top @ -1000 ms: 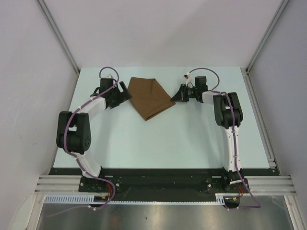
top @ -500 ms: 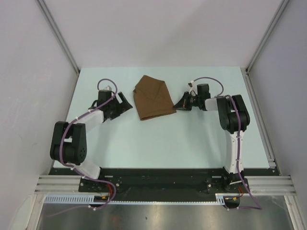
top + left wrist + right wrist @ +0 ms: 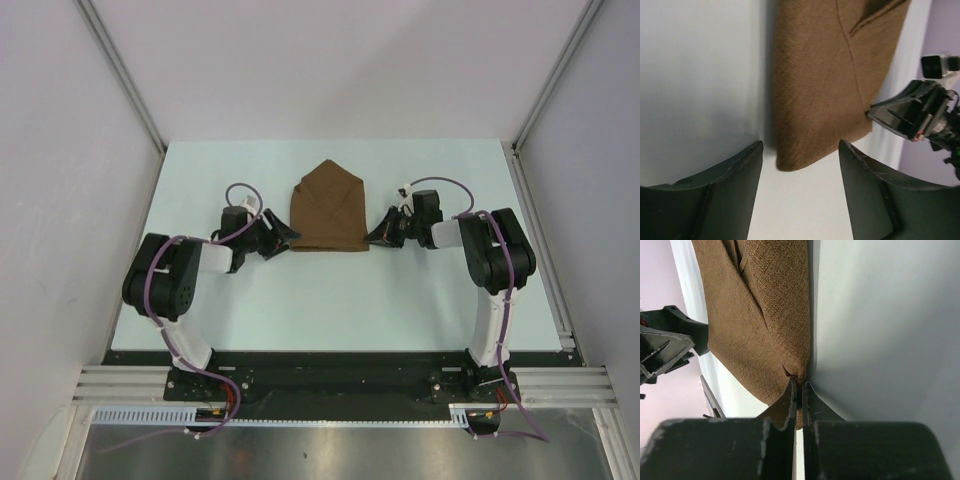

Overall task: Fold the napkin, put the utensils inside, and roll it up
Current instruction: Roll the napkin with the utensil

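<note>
Quick headcount from my screens: one plain brown soft cloth napkin, upper middle of the top view. One pale mint flat table under it. Two black-and-white jointed arms: the left arm at lower left, the right arm at lower right. Two black two-finger grippers: the left gripper and the right gripper, either side of the cloth. Two thin purple cables, one looping at centre-left, one at centre-right.
</note>
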Motion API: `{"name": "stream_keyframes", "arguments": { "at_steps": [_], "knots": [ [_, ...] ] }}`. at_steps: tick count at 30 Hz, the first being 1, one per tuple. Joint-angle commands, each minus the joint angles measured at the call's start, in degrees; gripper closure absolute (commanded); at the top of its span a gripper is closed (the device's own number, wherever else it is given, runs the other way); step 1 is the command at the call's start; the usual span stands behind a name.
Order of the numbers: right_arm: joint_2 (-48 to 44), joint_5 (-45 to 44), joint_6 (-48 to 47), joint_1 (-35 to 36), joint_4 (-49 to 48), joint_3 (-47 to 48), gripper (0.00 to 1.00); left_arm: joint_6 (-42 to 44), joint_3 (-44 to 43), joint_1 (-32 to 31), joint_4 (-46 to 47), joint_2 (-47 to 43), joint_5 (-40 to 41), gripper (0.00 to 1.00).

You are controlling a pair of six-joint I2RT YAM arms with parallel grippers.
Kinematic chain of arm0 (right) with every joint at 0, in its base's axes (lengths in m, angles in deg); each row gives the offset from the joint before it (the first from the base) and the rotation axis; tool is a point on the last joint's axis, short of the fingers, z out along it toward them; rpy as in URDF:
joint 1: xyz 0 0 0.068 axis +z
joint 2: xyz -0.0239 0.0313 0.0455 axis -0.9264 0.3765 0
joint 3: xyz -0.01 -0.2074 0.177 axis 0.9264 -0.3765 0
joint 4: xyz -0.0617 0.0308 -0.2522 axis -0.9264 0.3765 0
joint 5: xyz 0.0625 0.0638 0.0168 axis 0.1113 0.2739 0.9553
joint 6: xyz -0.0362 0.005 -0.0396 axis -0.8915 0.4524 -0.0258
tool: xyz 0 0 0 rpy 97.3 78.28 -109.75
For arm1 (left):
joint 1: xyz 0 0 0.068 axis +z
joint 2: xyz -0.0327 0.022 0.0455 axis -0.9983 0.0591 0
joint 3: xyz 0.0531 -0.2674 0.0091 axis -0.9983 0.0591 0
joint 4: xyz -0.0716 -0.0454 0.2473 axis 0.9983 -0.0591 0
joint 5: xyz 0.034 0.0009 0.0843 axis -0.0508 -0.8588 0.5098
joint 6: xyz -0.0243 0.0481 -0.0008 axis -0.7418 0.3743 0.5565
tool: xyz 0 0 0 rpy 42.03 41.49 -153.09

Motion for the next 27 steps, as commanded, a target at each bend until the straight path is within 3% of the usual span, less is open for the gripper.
{"name": "stream_keyframes", "arguments": {
  "at_steps": [1,6,14,23,27],
  "knots": [
    [-1.04,-2.44,0.10,0.57,1.07,-0.71,1.00,-4.23,-1.32,-0.99,7.51,4.28,-4.26,0.37],
    [-1.04,-2.79,0.01,0.57,1.51,-0.18,1.00,0.60,-3.34,-1.69,-1.53,3.41,0.83,0.41],
    [-0.43,-2.79,0.45,0.65,0.90,0.08,1.00,1.22,-4.05,-2.40,-5.33,4.72,3.74,0.55],
    [-0.78,-2.97,-0.34,0.74,0.81,0.78,1.00,1.31,-5.80,-2.57,-6.21,5.86,2.08,0.79],
    [-3.23,-3.84,-4.01,0.39,3.26,1.84,0.80,1.22,-8.35,-2.57,-7.79,6.83,0.23,0.91]
  ]
}}
